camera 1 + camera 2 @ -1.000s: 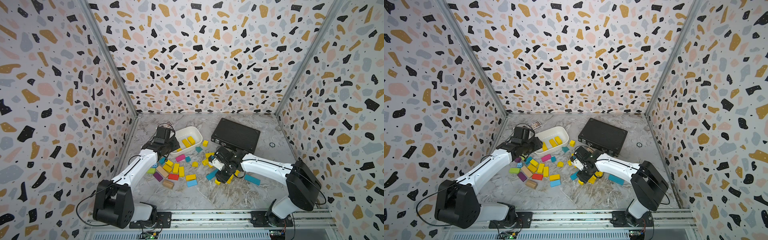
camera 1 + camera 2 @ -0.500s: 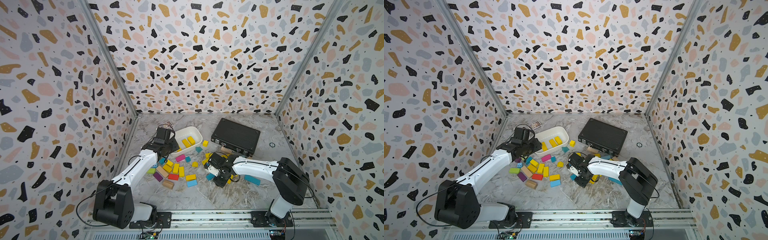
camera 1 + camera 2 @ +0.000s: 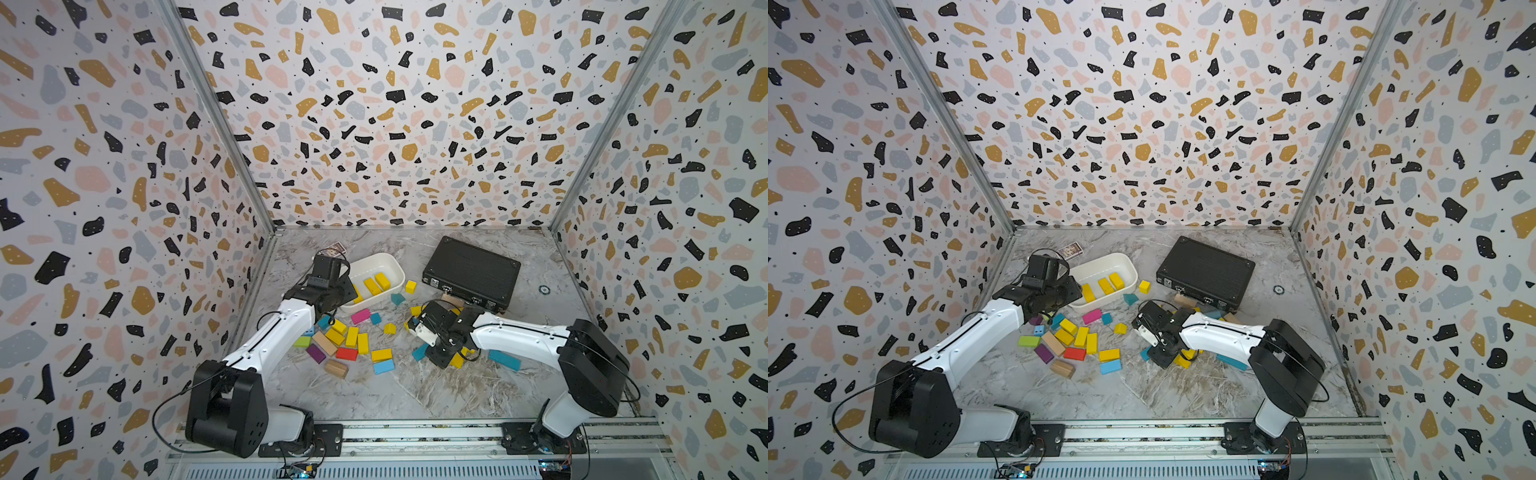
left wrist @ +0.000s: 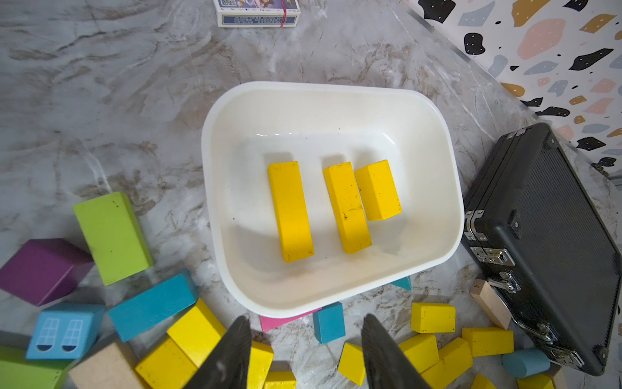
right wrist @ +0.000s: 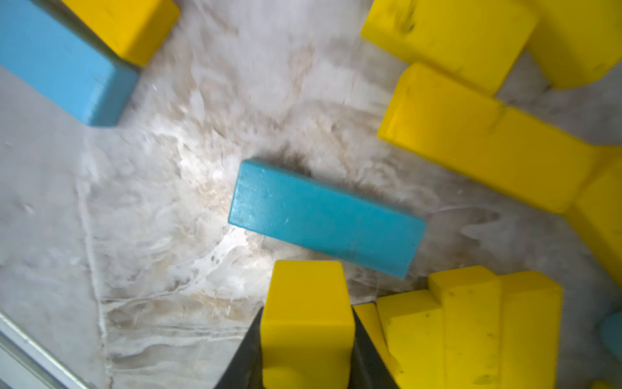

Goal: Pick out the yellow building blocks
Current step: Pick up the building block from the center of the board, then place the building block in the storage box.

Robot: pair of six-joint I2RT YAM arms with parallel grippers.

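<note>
In a top view the tub (image 3: 376, 259) sits left of centre on the table (image 3: 415, 395), 3 bars (image 3: 372, 286) in it, the case (image 3: 471, 272) to its right. Loose blocks (image 3: 352, 336) lie below the tub, the card box (image 3: 331, 250) at its upper left.

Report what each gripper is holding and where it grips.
Right gripper: a yellow block, pinched across its two opposite sides. Left gripper: open, holding nothing.

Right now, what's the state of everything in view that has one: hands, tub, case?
left hand: open, empty.
right hand: shut on a yellow block.
white tub: upright, holds three yellow blocks.
black case: lid shut, lying flat.
</note>
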